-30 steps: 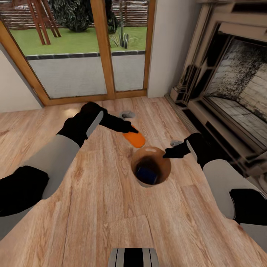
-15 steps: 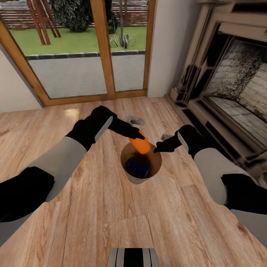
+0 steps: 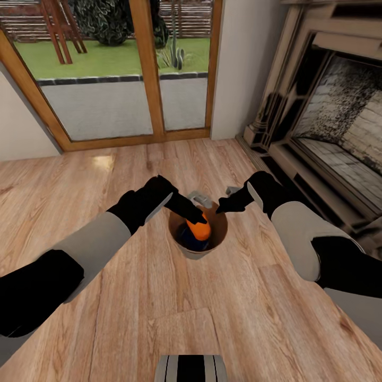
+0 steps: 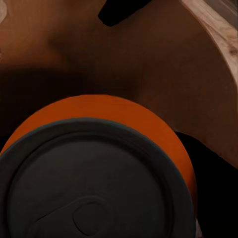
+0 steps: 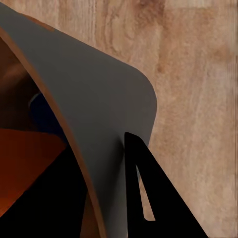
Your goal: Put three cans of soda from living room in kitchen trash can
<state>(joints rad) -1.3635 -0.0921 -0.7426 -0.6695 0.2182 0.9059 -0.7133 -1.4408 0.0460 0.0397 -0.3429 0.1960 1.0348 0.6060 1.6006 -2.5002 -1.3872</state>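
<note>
We're standing over wood plank floor (image 3: 159,313), both arms reaching toward frame centre

Just below centre: the tash can (image 3: 220,237) is held up by our right gripper (image 3: 222,207), which pinches its far rim. In the right wrist view one finger (image 5: 158,198) lies on the outside of the grey wall (image 5: 109,124), so we read it as clamped on the rim, though the inner finger is hidden

Our left gripper (image 3: 196,218) is clamped on an orange can (image 3: 198,231), already dipped into the bin mouth. Left wrist view shows the can's dark end (image 4: 94,183) close up with the brown inner wall (image 4: 163,64) behind. A blue can (image 3: 190,240) sits low in the bin, partly under the orange one

Risks from here, as we judge it:
- releasing while the orange can is tilted could let it land on the blue can and kick the bin sideways
- a one-sided rim pinch is weak, so the drop impact could twist the bin out of the right gripper
- left fingers are close to the rim, so opening could knock it
- no third can visible, so we can't tell where it is

Further up frame: fireplace (image 3: 339,122) at right, wood-framed glass doors (image 3: 148,69) top left. So we're in the living room, and the kitchen carry is yet to come
</note>
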